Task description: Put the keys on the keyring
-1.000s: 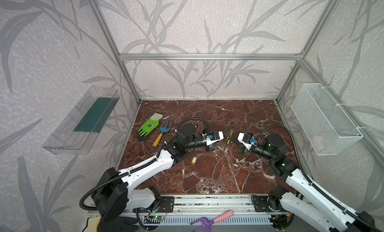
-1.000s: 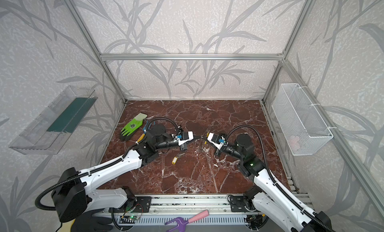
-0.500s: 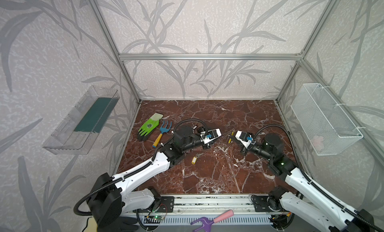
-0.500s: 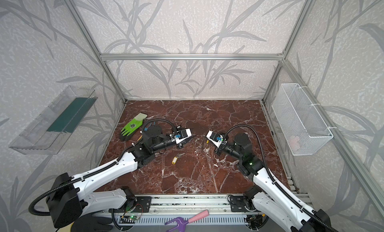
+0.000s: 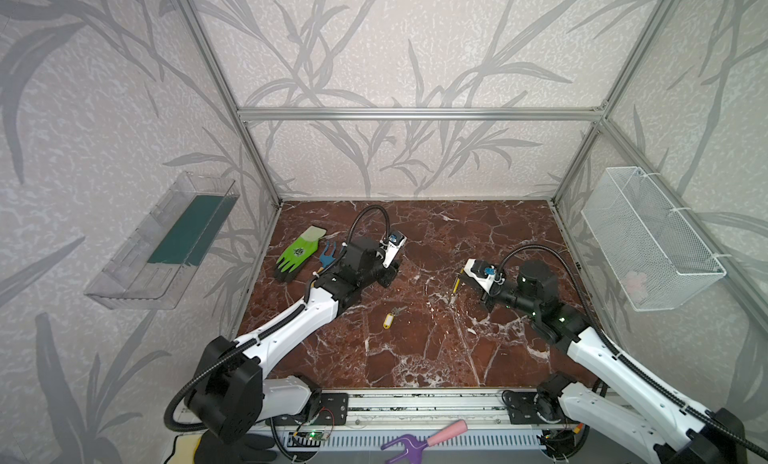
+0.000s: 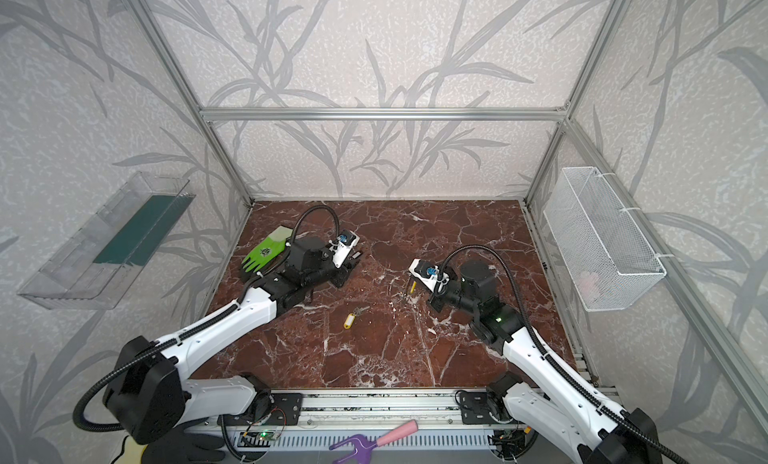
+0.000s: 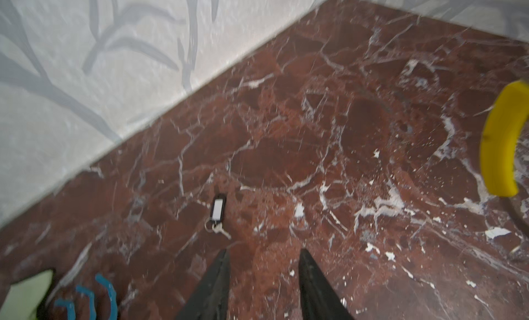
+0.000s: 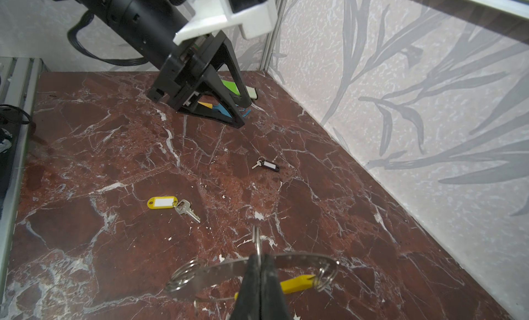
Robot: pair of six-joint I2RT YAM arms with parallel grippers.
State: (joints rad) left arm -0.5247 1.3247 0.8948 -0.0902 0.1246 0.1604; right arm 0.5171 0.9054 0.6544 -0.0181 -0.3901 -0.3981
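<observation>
Right gripper (image 8: 259, 260) clamped on the keyring (image 8: 300, 260), a thin grey metal loop with a curved yellow bit, right of the middle of the marble tabletop (image 5: 415, 358). Left gripper (image 7: 263, 254) jaws partly apart, empty. Yellow-tag key (image 8: 171, 205) lies flat mid-tabletop, black-tag key (image 8: 266, 165) nearer the back edge.

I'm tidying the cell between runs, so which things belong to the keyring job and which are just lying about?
For the job: keyring in the right tool, black-fob key, yellow-tag key.
Lying about: green glove, blue hand rake, purple-and-pink fork, wire basket, clear tray.
</observation>
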